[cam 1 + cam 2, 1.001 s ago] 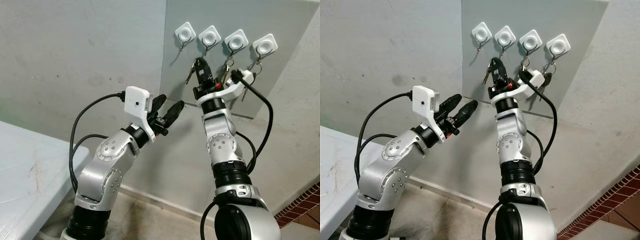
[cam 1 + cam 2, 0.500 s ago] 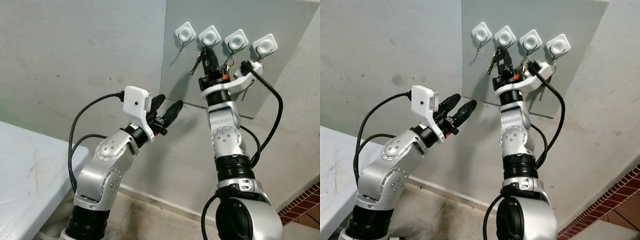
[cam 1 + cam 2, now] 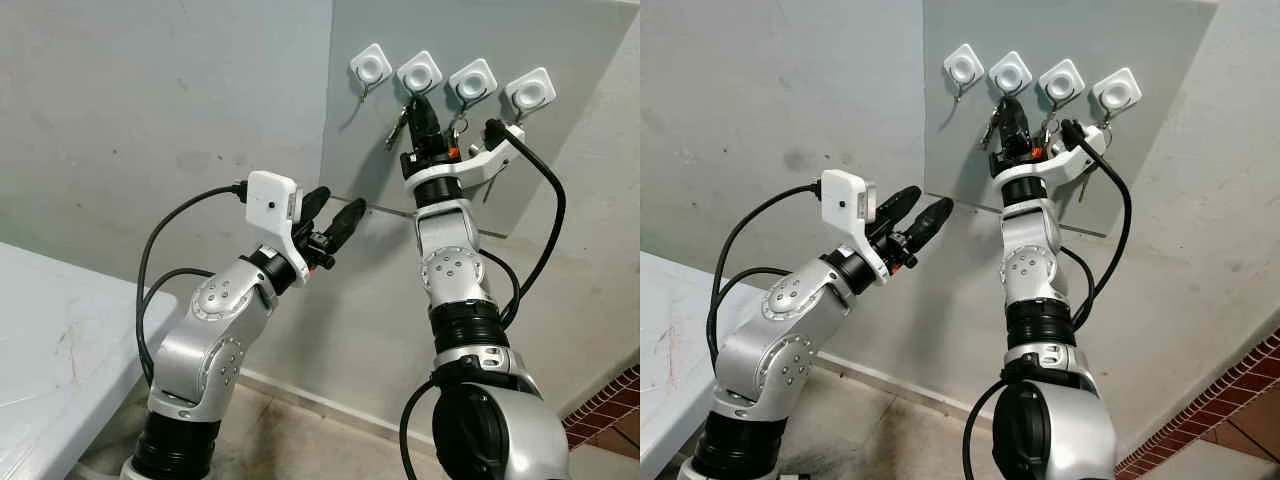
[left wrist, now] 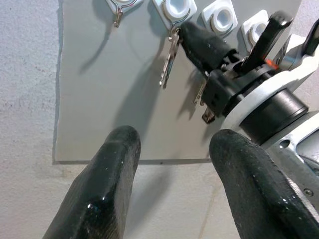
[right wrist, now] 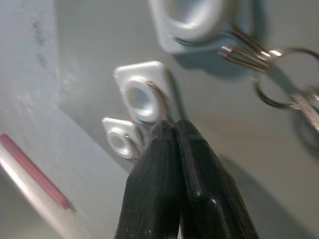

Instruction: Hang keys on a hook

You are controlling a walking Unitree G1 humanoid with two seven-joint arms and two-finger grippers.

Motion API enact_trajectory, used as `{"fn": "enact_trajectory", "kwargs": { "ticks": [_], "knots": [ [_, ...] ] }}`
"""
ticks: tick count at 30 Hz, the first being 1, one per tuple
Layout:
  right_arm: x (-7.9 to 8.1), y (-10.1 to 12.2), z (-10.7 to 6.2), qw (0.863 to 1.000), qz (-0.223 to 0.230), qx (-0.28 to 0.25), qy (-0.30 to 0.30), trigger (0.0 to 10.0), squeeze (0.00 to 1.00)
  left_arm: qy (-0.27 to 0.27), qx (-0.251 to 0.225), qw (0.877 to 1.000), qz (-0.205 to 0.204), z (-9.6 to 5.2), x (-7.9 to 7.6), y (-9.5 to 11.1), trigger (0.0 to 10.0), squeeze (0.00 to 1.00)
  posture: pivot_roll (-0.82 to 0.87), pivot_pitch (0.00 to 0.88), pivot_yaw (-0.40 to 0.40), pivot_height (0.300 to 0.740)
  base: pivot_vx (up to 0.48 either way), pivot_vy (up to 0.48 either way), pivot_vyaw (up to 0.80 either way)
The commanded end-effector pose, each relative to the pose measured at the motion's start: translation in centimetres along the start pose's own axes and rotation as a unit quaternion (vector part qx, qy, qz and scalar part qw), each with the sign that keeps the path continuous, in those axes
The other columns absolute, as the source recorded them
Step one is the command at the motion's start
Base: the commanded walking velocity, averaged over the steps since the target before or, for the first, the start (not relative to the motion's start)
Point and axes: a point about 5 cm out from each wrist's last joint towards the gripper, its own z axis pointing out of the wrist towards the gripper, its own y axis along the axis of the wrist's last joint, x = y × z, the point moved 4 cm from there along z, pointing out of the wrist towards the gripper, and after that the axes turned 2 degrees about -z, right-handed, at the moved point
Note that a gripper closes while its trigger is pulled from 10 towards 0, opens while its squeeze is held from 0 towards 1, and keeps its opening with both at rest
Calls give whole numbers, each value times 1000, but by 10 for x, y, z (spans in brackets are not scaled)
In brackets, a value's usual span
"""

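Observation:
Four white hooks sit in a row on a grey wall panel (image 3: 560, 40). My right gripper (image 3: 417, 104) is raised with its tips just under the second hook from the left (image 3: 419, 72), shut on a ring of keys (image 3: 397, 126) that dangles beside its fingers. In the left wrist view one silver key (image 4: 168, 59) hangs right below that hook (image 4: 177, 7). The right wrist view has the shut fingers (image 5: 174, 164) touching a thin wire at a hook (image 5: 142, 94). My left gripper (image 3: 340, 202) hovers open and empty, lower and to the left.
The far-left hook (image 3: 370, 67) is bare. Other key rings hang from the third hook (image 3: 473, 79) and the fourth hook (image 3: 529, 92). A white table (image 3: 50, 340) stands at the lower left, and a brick edge (image 3: 610, 400) lies at the lower right.
My right gripper has moved slightly with the keys, closer to the second hook. The left arm has stayed where it was.

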Motion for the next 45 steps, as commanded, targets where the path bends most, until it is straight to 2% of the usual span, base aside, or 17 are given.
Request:
{"fn": "enact_trajectory", "kwargs": {
  "ticks": [1, 4, 6, 11, 12, 13, 18, 23, 31, 34, 35, 39, 40, 42, 43, 44, 45],
  "knots": [
    [1, 2, 4, 1000, 14, -6, -6, 10000, 0, 0, -3, 1000, 1, -2, -1, 3, 10000, 0, 47, 16, -50, 740, 0, 0, 0],
    [-1, 3, 4, 1000, 22, -8, -12, 10000, 0, 1, -3, 1000, 1, -2, -1, 3, 10000, 0, 48, 16, -50, 740, 0, 0, 0],
    [-4, 3, 3, 999, 47, -12, -22, 10000, 0, 1, -3, 1000, 1, -2, -1, 3, 10000, 0, 48, 16, -50, 740, 0, 0, 0],
    [-6, 3, 1, 998, 53, -14, -25, 10000, 0, 2, -4, 1000, 0, -3, -1, 3, 10000, 0, 49, 15, -51, 740, 0, 0, 0],
    [-6, 2, 0, 998, 55, -14, -21, 10000, 337, 4, -5, 1000, -2, -3, 0, 4, 10000, 0, 50, 15, -52, 740, 0, 0, 0],
    [-6, 2, -1, 998, 55, -15, -16, 10000, 1000, 6, -5, 1000, -3, -3, 0, 4, 10000, 0, 50, 15, -53, 740, 0, 0, 0],
    [-5, -1, -6, 999, 37, -12, -4, 10000, 1000, 11, -3, 1000, -1, -3, 1, 1, 10000, 0, 51, 15, -55, 740, 0, 0, 0],
    [-6, -10, -19, 1000, 19, 6, 13, 10000, 1000, 24, 1, 1000, 5, -5, 6, -2, 10000, 0, 53, 10, -56, 740, 0, 0, 0],
    [-19, -17, -42, 1000, -10, 27, 9, 10000, 1000, 65, 9, 998, -1, -11, 20, -13, 10000, 0, 53, 3, -55, 740, 0, 0, 0],
    [-30, -21, -59, 998, -35, 44, -5, 10000, 1000, 98, 21, 995, 7, -15, 31, -24, 10000, 0, 51, 2, -53, 740, 0, 0, 0],
    [-40, -23, -71, 997, -49, 56, -16, 10000, 1000, 118, 27, 993, 4, -19, 37, -33, 10000, 0, 49, 2, -50, 740, 0, 0, 0],
    [-58, -26, -93, 993, -79, 78, -42, 10000, 1000, 149, 51, 987, -5, -27, 50, -53, 10000, 0, 47, 2, -49, 740, 0, 0, 0],
    [-69, -28, -107, 989, -98, 94, -57, 10000, 1000, 160, 64, 985, -18, -32, 55, -65, 10000, 0, 47, 2, -50, 740, 0, 0, 0],
    [-73, -29, -111, 988, -104, 98, -63, 10000, 1000, 164, 65, 984, -23, -34, 56, -68, 10000, 0, 47, 2, -50, 740, 0, 0, 0],
    [-91, -32, -134, 979, -138, 128, -84, 10000, 1000, 179, 78, 980, -26, -43, 63, -85, 10000, 0, 42, 3, -46, 740, 0, 0, 0],
    [-101, -35, -148, 971, -159, 147, -99, 10000, 1000, 188, 87, 978, -30, -49, 66, -96, 10000, 0, 38, 1, -44, 740, 0, 0, 0],
    [-101, -35, -148, 971, -159, 147, -99, 10000, 1000, 188, 87, 978, -30, -49, 66, -96, 10000, 0, 38, 1, -44, 740, 0, 0, 0]
  ]
}}
